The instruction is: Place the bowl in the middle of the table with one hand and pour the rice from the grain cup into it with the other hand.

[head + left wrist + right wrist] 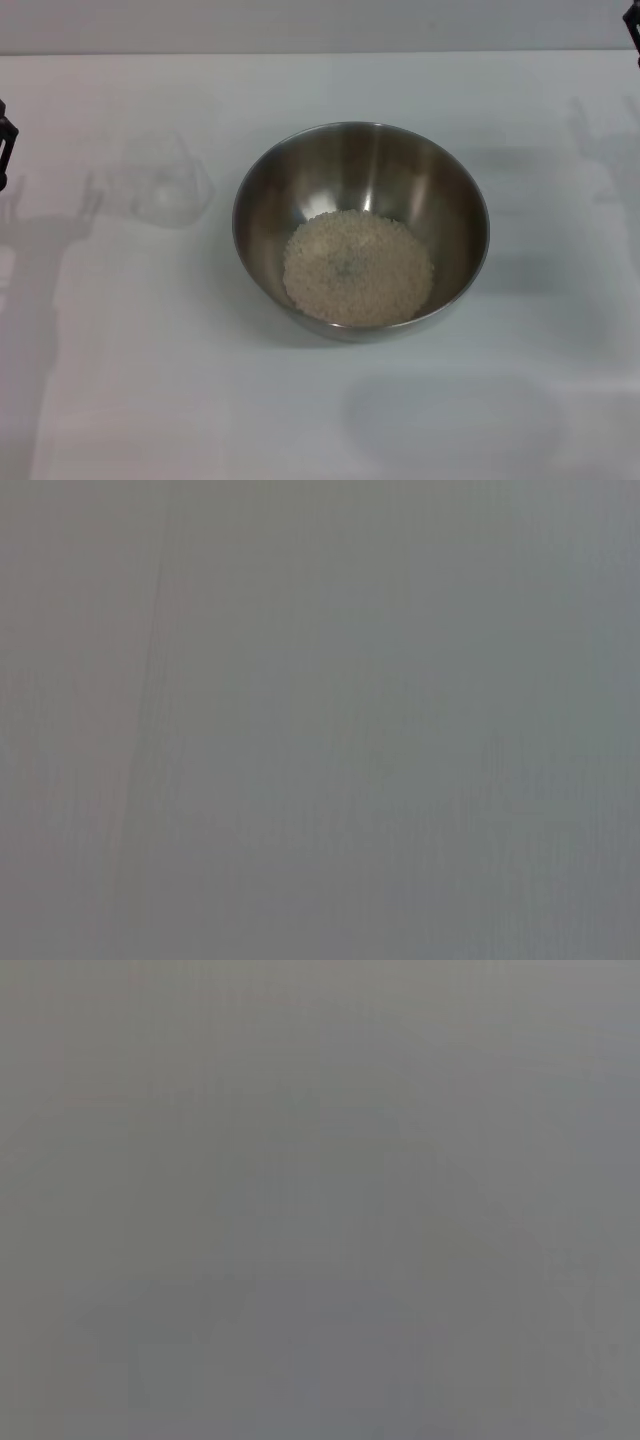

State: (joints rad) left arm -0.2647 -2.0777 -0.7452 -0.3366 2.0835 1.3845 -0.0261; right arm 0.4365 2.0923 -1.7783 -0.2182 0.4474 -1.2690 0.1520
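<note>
now rice (358, 267) covers bowl (360, 228) bottom; grain cup (165, 180) beside, unmarked.

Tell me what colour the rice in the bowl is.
Pale beige-white; the rice lies heaped in the steel bowl, clearest in the head view.

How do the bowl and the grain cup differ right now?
The bowl is shiny steel and wide; the grain cup is clear plastic and far smaller. The bowl holds the rice; the grain cup looks empty. The bowl sits mid-table, the cup to its left. Both rest on the table, ungripped.
</note>
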